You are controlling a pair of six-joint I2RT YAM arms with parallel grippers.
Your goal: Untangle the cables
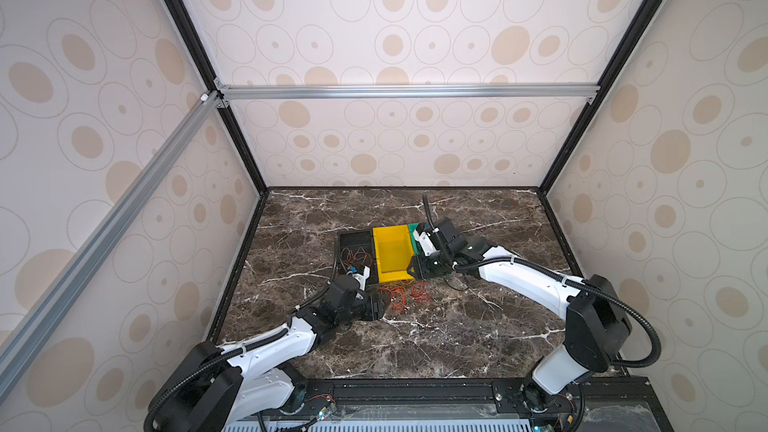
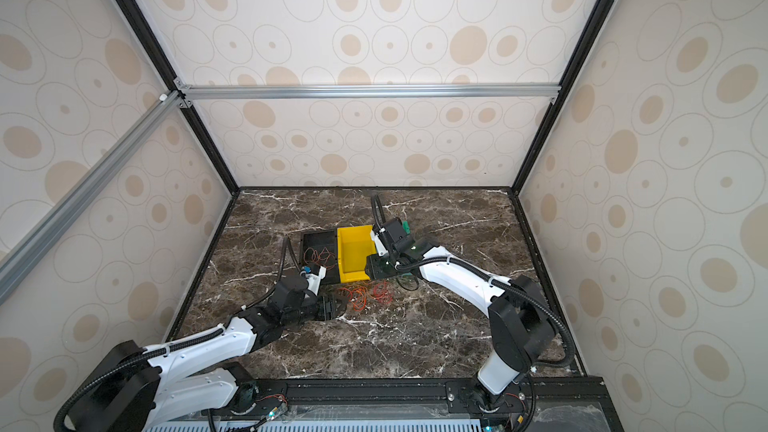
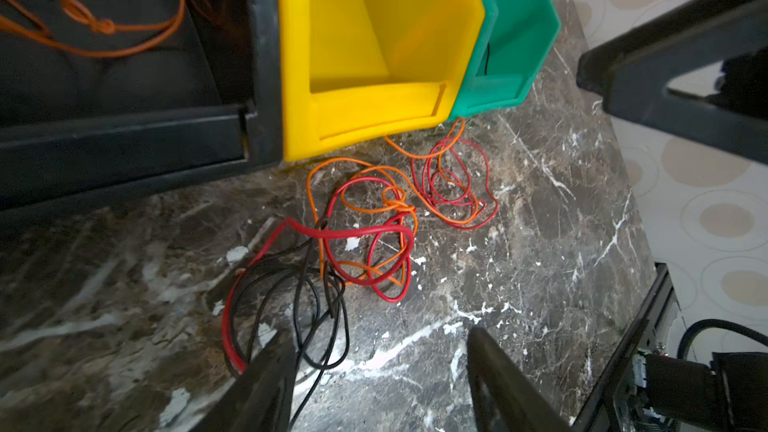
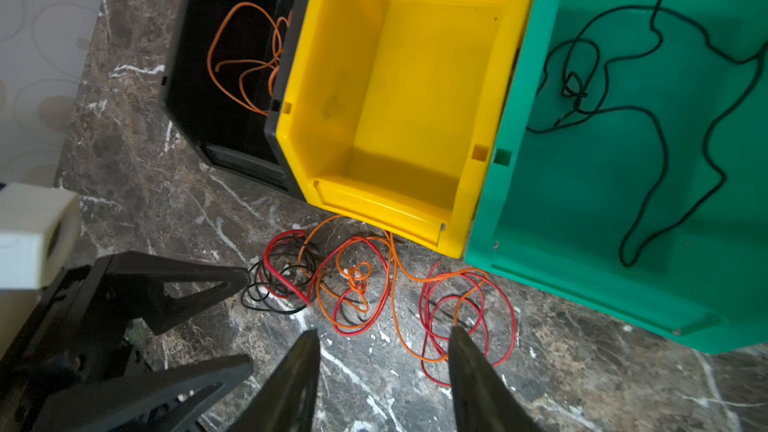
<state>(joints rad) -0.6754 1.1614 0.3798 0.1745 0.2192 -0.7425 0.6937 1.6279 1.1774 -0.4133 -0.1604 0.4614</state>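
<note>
Left gripper and right gripper both parted, empty. Tangled cables lie on marble tabletop just before yellow bin. Pinch single strands either side of orange knot, pull slowly

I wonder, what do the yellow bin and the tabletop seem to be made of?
Yellow bin: moulded plastic, probably; smooth, slightly glossy, with rounded rims. Tabletop: looks like polished brown marble with white veins, though possibly printed laminate.

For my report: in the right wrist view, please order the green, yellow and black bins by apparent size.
1. green bin, cut off by the frame
2. yellow bin
3. black bin, partly hidden
Green is nearest the camera, so real sizes are unsure.
</note>
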